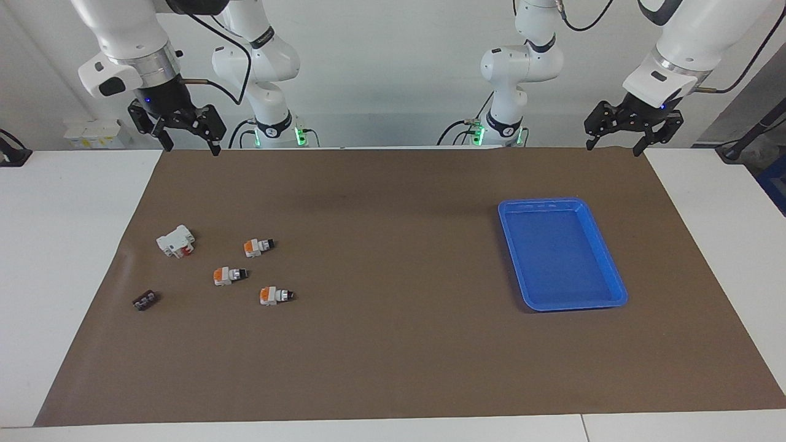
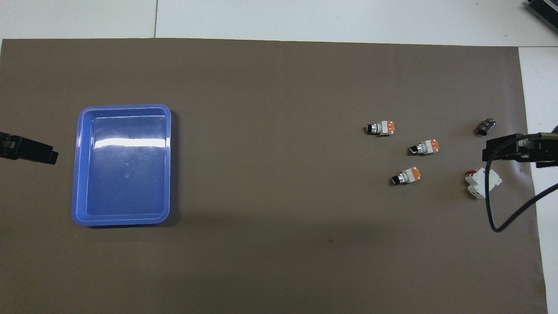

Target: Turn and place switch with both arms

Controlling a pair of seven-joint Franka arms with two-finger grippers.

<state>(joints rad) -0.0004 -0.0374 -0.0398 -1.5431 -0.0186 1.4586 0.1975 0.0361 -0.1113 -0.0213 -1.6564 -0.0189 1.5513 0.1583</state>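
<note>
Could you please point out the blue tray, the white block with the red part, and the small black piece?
Blue tray (image 1: pixel 513 245): facing view, on its rim toward the right arm's end.
White block (image 1: pixel 174 239): facing view, on its white top.
Small black piece (image 2: pixel 486 126): overhead view, on its middle.
</note>
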